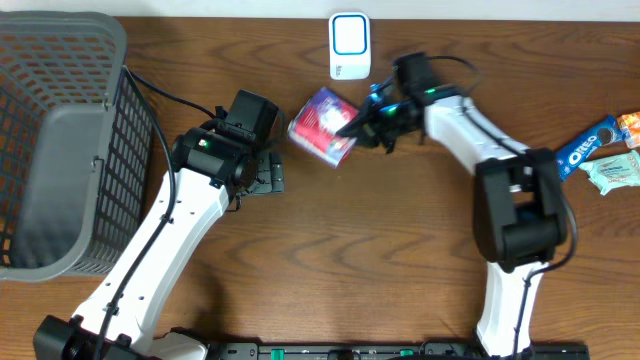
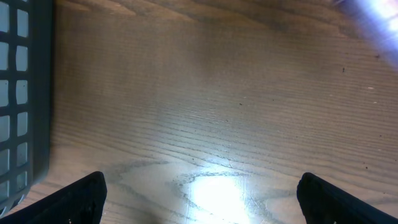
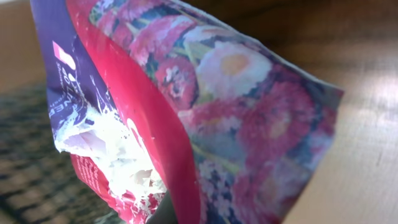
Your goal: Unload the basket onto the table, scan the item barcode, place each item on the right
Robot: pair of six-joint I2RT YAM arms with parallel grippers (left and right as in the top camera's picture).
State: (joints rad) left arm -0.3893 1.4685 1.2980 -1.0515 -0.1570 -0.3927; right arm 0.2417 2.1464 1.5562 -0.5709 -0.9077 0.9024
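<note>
While your right jaws pinch the flower-printed packet [image 1: 320, 126], your left jaws stand spread wide.
Overhead, you see the packet over the bench [image 1: 400, 250] between both arms, near the white scanner [image 1: 350, 46]. Your left wrist view shows bench wood between parted fingertips [image 2: 81, 196], the basket [image 2: 25, 93] at the edge. Your right wrist view is filled by the packet [image 3: 236, 106], jaws hidden.

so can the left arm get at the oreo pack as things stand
Probably not. The oreo pack lies at the far right edge, and the right arm, holding the pouch, stands between it and the left gripper.
</note>
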